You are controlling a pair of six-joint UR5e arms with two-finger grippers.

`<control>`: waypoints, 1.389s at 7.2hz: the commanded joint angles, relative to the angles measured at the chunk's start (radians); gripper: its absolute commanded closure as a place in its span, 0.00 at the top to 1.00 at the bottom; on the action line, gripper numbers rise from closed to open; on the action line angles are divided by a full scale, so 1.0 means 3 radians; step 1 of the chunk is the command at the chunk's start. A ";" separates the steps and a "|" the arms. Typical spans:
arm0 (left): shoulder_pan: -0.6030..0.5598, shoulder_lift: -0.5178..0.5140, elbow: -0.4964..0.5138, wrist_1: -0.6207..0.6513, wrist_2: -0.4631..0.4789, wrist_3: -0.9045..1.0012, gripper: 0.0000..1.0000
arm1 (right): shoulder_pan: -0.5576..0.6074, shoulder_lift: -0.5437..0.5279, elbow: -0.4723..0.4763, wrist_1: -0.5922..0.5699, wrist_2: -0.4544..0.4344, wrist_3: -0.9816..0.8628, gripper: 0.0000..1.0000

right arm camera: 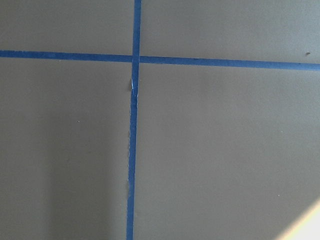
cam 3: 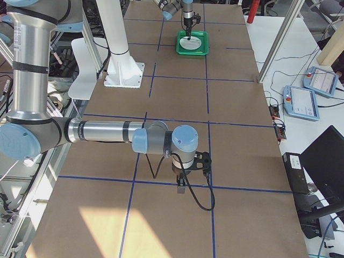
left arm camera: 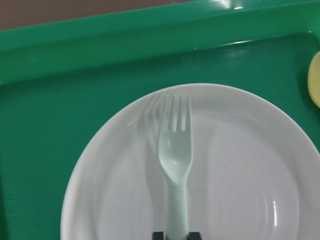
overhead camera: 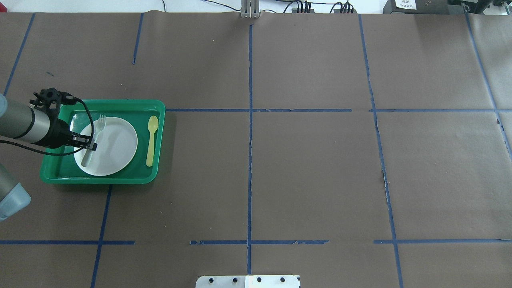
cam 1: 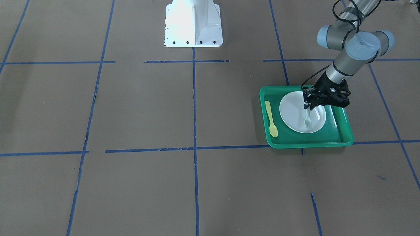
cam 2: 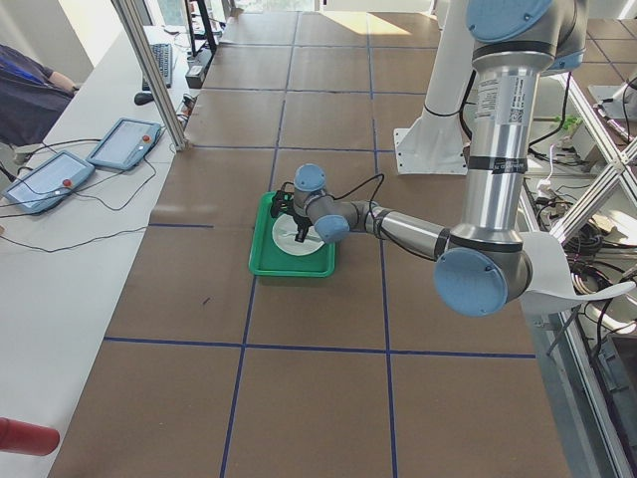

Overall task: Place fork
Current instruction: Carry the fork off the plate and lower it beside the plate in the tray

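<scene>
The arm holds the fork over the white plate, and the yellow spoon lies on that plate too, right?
No. The yellow spoon lies in the green tray beside the white plate, not on it: see the overhead view. The fork is held.
</scene>
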 commanded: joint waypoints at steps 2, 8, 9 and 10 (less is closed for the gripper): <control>-0.0445 0.0161 0.0070 0.0021 -0.0240 0.0030 0.00 | 0.0000 0.0000 -0.0001 0.0000 0.0000 0.0000 1.00; -0.0420 0.0152 0.0234 -0.0030 -0.0250 -0.0112 0.00 | 0.0000 0.0000 -0.0001 0.0000 0.0000 0.0000 1.00; -0.0425 0.0152 0.0239 -0.0030 -0.0250 -0.0113 0.00 | 0.0000 0.0000 -0.0001 0.0000 0.0000 0.0000 1.00; -0.0420 0.0147 0.0239 -0.0030 -0.0250 -0.0103 0.16 | 0.0000 0.0000 -0.0001 0.0000 0.0000 0.0000 1.00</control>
